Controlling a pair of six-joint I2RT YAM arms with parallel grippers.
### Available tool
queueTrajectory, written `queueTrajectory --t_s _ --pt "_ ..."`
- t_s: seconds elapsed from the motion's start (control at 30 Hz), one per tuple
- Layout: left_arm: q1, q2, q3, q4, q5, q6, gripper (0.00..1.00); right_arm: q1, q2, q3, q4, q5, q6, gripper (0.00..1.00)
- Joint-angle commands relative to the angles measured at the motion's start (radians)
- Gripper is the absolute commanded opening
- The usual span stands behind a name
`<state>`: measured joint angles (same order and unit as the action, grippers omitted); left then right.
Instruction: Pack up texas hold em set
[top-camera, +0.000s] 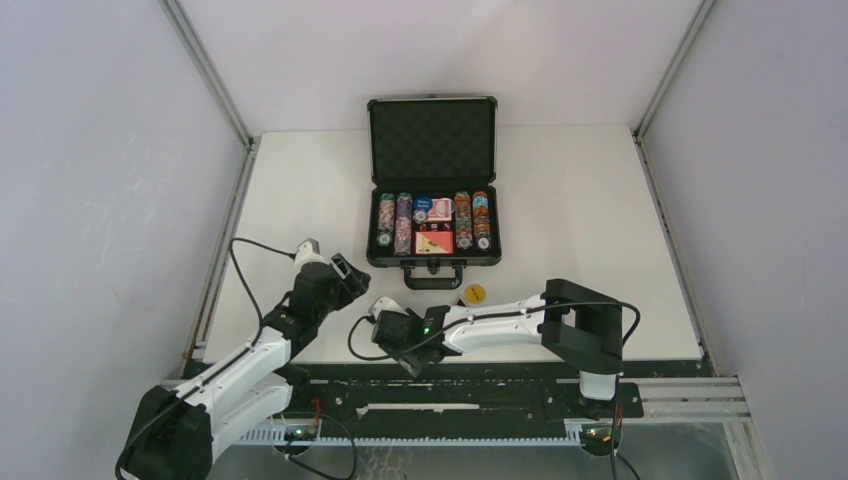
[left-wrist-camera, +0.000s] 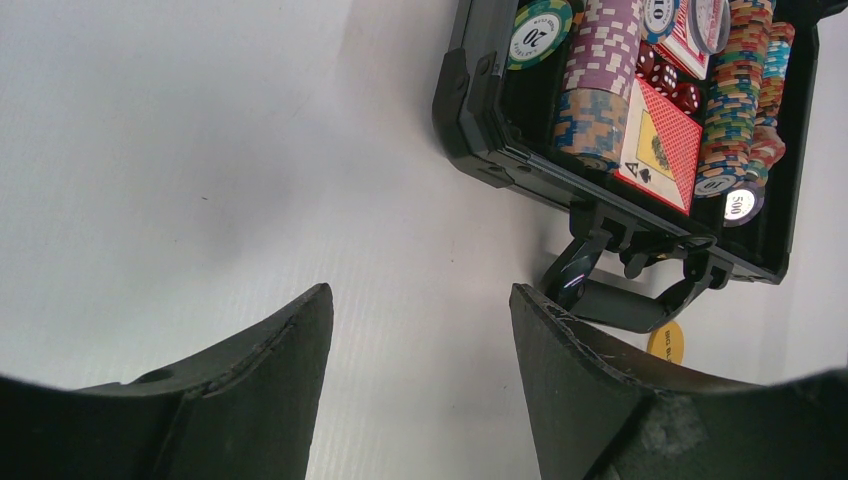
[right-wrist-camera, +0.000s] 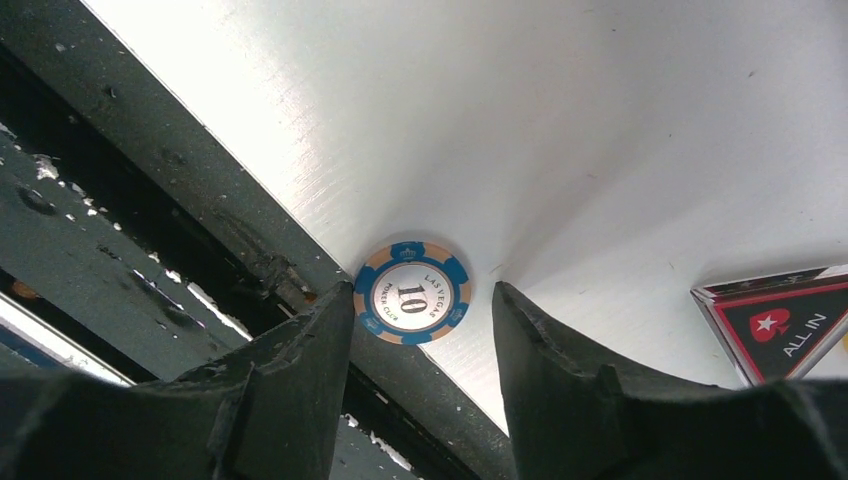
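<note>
Right gripper (right-wrist-camera: 421, 305), jaws apart and empty, straddles the blue 10 chip (right-wrist-camera: 412, 292) lying flat at the table's (right-wrist-camera: 600, 120) near edge, well apart from the open briefcase (top-camera: 433, 259), so a skewed pinch could flick it off; left gripper (left-wrist-camera: 420, 300) hangs open, holding nothing.

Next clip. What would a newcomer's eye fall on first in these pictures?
The open black briefcase at the far middle of the table, lid up, holds rows of multicoloured chips and red card boxes. A yellow disc lies loose just before its handle. At the near edge, a blue 10 chip lies between the fingers of the open right hand, a triangular ALL IN marker nearby.
</note>
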<state>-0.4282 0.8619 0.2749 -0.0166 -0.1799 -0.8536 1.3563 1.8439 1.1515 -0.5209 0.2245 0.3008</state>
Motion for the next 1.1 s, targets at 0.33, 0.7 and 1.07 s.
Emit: queueTrajectory --t_s 0.33,0.7,1.07 --pt "-0.007 -0.007 0.032 0.024 -0.004 0.024 0.7 0.001 0.02 0.038 -0.007 0.009 0.006 0.55" --pt "-0.007 -0.006 0.033 0.026 0.0 0.023 0.7 0.001 0.018 0.04 -0.015 0.018 0.005 0.43" --pt "-0.007 -0.008 0.033 0.026 0.002 0.024 0.7 -0.024 -0.004 0.047 -0.01 0.03 0.001 0.35"
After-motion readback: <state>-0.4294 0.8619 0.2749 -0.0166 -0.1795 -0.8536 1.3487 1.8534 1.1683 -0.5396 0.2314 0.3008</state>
